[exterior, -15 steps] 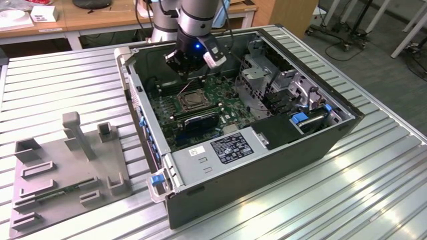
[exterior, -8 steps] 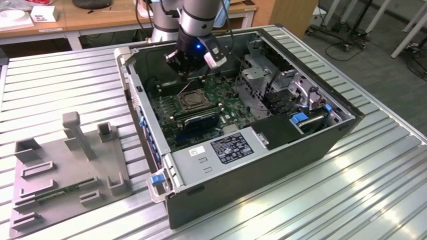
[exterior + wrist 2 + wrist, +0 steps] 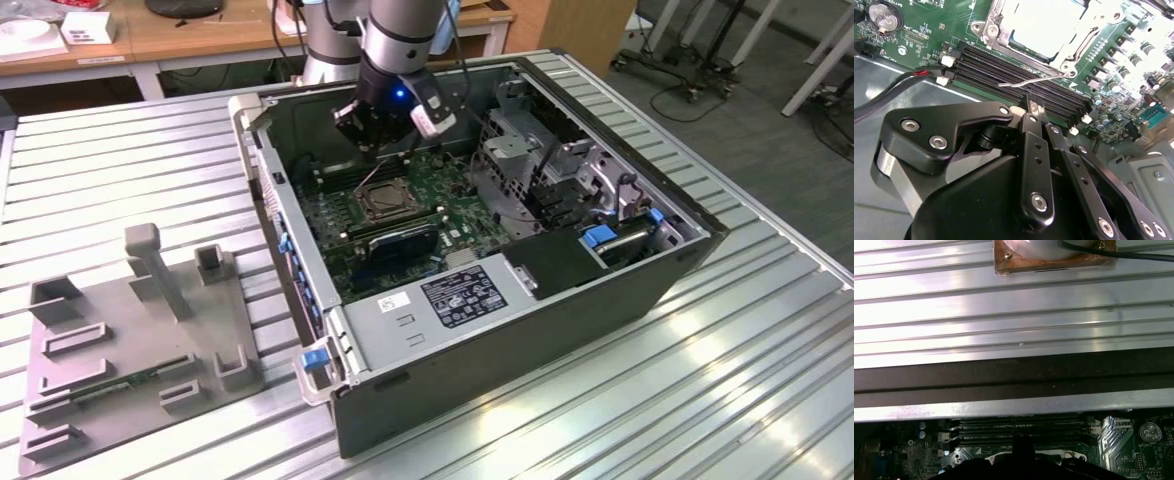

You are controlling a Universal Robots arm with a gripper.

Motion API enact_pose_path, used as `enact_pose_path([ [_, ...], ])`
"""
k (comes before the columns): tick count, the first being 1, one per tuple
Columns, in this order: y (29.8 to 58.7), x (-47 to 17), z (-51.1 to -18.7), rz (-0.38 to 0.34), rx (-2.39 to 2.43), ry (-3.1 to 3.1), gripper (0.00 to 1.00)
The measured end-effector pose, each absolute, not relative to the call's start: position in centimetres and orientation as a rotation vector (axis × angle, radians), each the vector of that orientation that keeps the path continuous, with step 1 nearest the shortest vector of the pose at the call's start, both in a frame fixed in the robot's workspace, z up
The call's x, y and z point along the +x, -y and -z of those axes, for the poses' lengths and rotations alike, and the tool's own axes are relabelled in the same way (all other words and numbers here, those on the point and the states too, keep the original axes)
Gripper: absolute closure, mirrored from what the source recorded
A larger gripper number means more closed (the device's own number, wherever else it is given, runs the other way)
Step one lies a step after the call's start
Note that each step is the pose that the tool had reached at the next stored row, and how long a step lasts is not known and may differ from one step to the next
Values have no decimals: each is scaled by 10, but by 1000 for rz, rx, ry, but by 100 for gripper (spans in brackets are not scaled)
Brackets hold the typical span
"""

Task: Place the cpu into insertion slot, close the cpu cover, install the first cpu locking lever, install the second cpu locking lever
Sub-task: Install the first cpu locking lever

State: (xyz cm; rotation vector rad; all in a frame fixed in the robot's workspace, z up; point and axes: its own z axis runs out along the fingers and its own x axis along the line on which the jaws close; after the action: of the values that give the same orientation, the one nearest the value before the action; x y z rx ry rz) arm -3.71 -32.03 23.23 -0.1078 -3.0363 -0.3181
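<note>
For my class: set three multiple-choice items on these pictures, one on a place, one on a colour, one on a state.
1. Where does the claw hang?
A. over the grey fixture
B. over the circuit board inside the open case
C. over bare table outside the case

2. What colour is the circuit board?
A. green
B. red
C. white

3. How does the wire lever beside the cpu stand?
A. flat and latched
B. raised off the board
C. lying on the table

Key: 1 B, the exterior view shows the claw within the case walls, above the board. 2 A, the board is green in the exterior view and the second wrist view. 3 B, the lever's free end sticks out above the black memory slots.
</note>
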Motion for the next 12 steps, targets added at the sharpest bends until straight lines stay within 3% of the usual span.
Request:
enact_pose_path([
  [12, 320, -33, -226, 319, -108, 3036, 89],
])
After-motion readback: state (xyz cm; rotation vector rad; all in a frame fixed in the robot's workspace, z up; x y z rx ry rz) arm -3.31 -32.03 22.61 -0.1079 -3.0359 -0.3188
